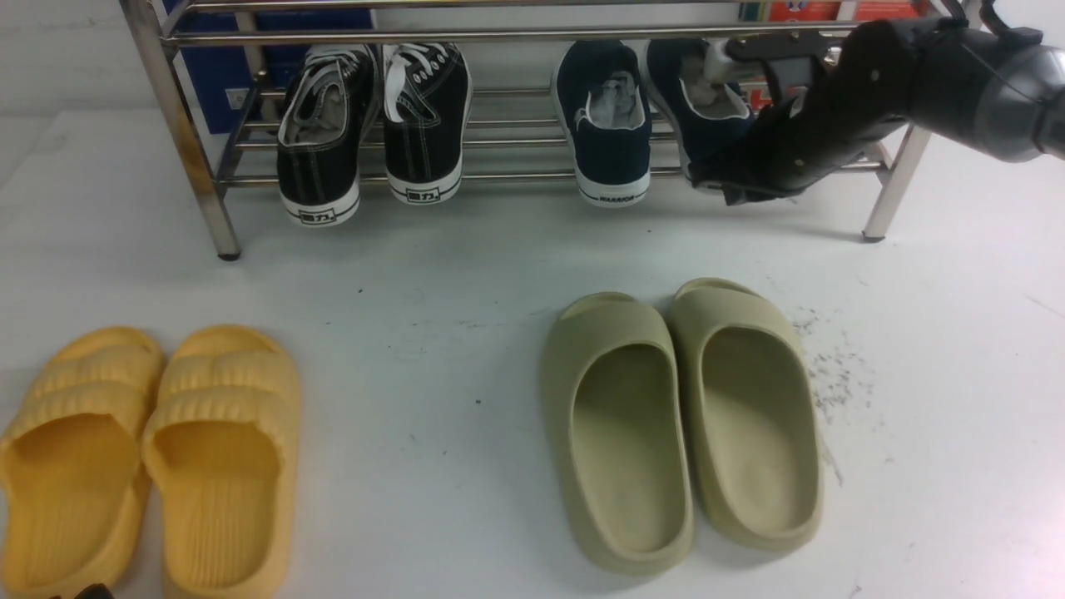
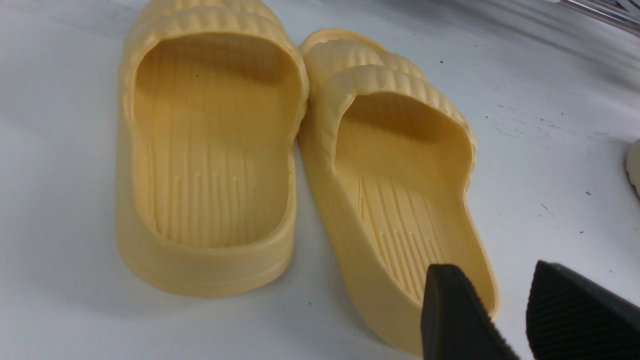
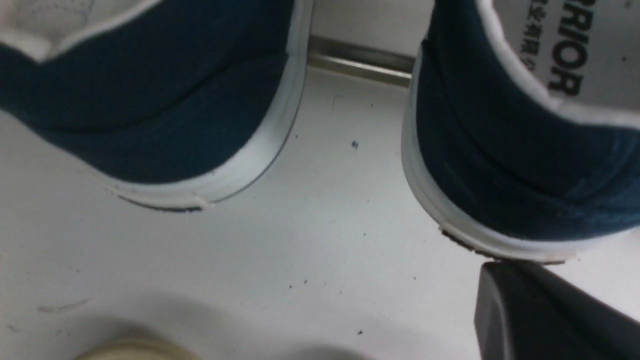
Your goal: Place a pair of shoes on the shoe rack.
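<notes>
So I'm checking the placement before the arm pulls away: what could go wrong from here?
1. The right navy shoe sits with its heel past the front bar of the shoe rack, and the right hand is right at that heel; pulling back carelessly could drag it off.
2. The left navy shoe also overhangs, so a knock to the rack might tip it.

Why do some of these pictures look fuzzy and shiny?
Right wrist view: the blue shoes are very close, so they blur. Left wrist view: the left hand's fingers are soft-edged, the yellow slides sharper. Front view: the shoe rack tubes glint, and the green slides cast soft shadows.
</notes>
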Controlling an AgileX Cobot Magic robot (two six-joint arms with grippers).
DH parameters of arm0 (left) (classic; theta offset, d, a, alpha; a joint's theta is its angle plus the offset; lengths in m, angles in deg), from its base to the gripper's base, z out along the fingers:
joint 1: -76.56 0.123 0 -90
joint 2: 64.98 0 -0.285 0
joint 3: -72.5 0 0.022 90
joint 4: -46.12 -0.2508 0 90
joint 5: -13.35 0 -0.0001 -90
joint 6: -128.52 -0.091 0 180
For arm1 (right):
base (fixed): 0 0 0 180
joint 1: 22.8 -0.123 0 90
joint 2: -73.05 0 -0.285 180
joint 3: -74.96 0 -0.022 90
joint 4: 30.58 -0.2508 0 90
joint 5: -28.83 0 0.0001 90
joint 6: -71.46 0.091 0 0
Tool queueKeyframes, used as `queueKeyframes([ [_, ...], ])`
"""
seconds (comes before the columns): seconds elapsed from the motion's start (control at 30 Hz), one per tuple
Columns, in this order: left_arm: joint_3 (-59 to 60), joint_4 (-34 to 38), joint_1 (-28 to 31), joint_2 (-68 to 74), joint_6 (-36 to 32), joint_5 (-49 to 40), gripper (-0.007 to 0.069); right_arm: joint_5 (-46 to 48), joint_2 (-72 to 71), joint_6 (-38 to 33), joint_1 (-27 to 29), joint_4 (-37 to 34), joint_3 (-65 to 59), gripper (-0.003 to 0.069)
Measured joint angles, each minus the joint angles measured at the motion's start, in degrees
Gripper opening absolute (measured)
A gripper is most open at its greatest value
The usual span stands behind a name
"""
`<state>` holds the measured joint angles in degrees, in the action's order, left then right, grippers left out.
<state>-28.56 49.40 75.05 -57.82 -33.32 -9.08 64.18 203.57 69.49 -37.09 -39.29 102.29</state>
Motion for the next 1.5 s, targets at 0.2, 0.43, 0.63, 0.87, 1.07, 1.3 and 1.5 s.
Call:
queueKeyframes([
  [0.2, 0.0, 0.0, 0.0, 0.0, 0.0, 0.0, 0.0239, -1.14, 0.06, 0.1, 0.0, -0.16, -0.07, 0.0023],
  [0.43, 0.0, 0.0, 0.0, 0.0, 0.0, 0.0, 0.0239, 11.56, -0.7, 0.04, 0.0, -1.53, -0.07, 0.0028],
  [0.63, 0.0, 0.0, 0.0, 0.0, 0.0, 0.0, 0.0239, 28.15, -8.98, -1.21, 0.0, -1.98, -0.07, 0.003],
  [0.87, 0.0, 0.0, 0.0, 0.0, 0.0, 0.0, 0.0239, 35.06, -26.99, -0.84, 0.0, -2.12, -7.08, 0.0032],
  [1.07, 0.0, 0.0, 0.0, 0.0, 0.0, 0.0, 0.0239, 36.39, -41.29, 1.96, 0.0, -1.93, -17.79, 0.0036],
  [1.3, 0.0, 0.0, 0.0, 0.0, 0.0, 0.0, 0.0239, 36.65, -48.23, 1.96, 0.0, -2.12, -19.06, 0.0045],
  [1.5, 0.0, 0.0, 0.0, 0.0, 0.0, 0.0, 0.0239, 36.43, -51.5, -1.99, 0.06, -0.95, -20.49, 0.0025],
])
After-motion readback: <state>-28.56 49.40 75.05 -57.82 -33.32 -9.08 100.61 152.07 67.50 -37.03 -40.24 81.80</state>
